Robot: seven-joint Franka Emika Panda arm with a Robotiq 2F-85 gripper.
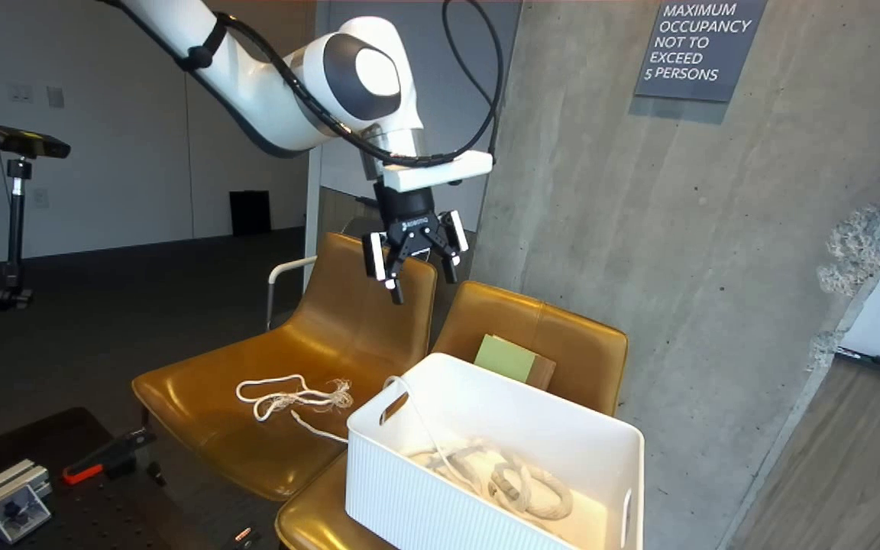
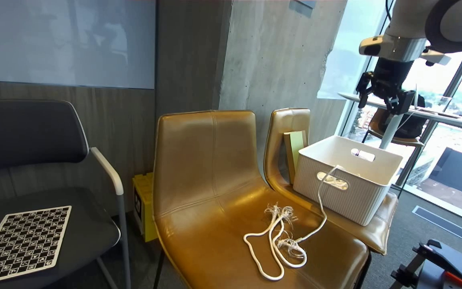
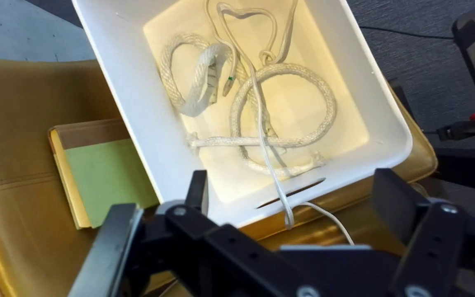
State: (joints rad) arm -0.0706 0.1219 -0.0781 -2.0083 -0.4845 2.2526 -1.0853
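1 wht bin (image 2: 335, 198) on 1 of 2 adj. tan chairs (image 2: 199, 241) | 1 thin cord (image 3: 277, 183) over bin rim to frayed rope (image 1: 302, 398) on nxt chair | thick rope (image 3: 330, 103) in bin, ct unclear | gripper (image 1: 423, 283) abv bin, spread wide, nil held/touched

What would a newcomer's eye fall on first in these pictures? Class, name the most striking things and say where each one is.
Probably the big white bin, standing on a tan chair with coiled ropes inside. Next, perhaps, the thin white cord draped over its edge toward a frayed rope on the neighbouring chair. Higher up, the black pincer hangs open and empty.
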